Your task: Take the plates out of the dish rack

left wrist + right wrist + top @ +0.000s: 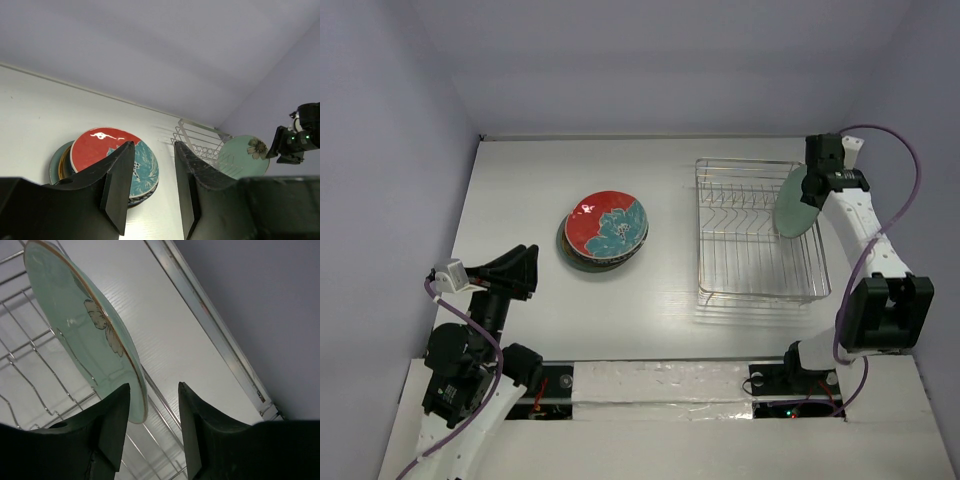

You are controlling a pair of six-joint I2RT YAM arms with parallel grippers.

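One mint green plate (pixel 797 203) with a flower stands on edge at the far right of the wire dish rack (pixel 750 250). My right gripper (pixel 817 185) is at its top rim. In the right wrist view this gripper (pixel 154 387) is open. The mint plate's (pixel 80 325) rim sits between the fingers, close to the left one, with a wide gap to the right one. Several plates lie stacked on the table, a red and teal one (pixel 606 228) on top. My left gripper (pixel 525 272) hovers open and empty left of that stack, fingers pointing toward it (pixel 154 150).
The rack's other slots hold nothing. The back wall runs just behind the rack, and the right wall is close to the right arm. A metal strip (pixel 215 325) lines the table's edge beyond the rack.
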